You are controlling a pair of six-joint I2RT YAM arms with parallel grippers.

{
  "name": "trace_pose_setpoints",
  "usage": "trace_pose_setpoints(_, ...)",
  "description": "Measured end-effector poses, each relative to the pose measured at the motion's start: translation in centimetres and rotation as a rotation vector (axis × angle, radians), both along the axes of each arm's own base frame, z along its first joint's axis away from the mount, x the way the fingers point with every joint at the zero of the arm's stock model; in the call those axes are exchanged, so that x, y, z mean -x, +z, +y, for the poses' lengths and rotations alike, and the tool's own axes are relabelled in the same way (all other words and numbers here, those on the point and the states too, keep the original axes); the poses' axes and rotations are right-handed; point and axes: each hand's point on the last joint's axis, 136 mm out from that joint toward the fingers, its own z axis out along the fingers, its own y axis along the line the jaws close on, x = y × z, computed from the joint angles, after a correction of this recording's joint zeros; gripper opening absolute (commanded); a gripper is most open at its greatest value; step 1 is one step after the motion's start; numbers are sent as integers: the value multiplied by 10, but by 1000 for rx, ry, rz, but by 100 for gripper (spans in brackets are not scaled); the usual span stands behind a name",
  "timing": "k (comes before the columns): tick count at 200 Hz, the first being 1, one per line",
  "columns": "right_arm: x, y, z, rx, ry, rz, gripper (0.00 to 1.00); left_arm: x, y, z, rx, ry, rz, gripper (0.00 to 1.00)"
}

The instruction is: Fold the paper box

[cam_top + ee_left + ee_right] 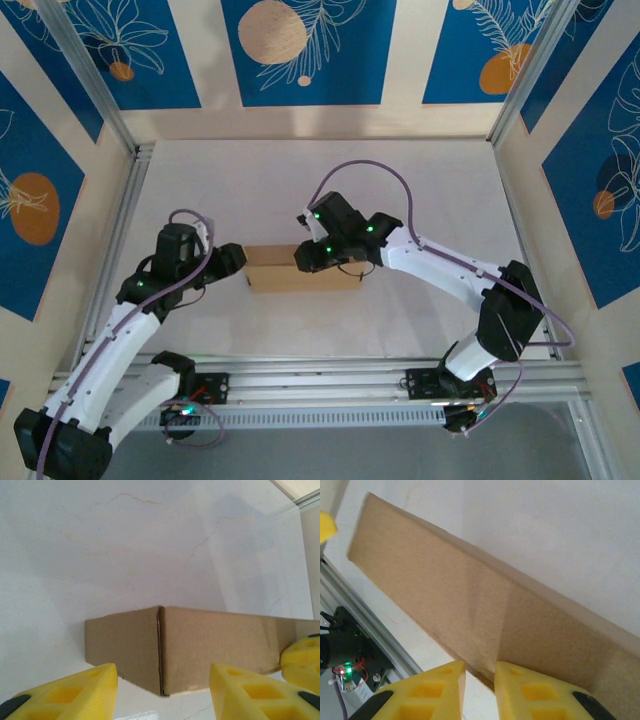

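Folding looks near its final step

Paper box [300, 268] lies at frame centre. Left gripper [162, 680] fingers stand wide apart by its corner, and right gripper [480, 672] fingers are narrowly parted at its edge. The next move probably calls for pressing the lid flat.

arm links [440, 265]: white shells, black joints | cables [365, 163]: purple, looping | status lights [318, 213]: green | fingers [75, 690]: yellow, blocky, square recesses, black end caps | base boards [195, 390]: exposed, red wiring
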Motion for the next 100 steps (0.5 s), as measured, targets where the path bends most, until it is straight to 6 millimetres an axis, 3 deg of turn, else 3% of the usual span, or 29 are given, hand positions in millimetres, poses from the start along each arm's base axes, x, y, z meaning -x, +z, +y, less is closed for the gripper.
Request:
trace_pose_setpoints(32,16,-1,-2,-34,14,-37,23,1,4,2,-7,2,-9,51)
trace_pose_setpoints(58,49,-9,-5,-37,53,-39,22,1,11,4,-22,4,-29,51)
trace_pose_setpoints(100,87,-49,-32,64,47,-23,24,-1,21,6,-30,11,-51,52)
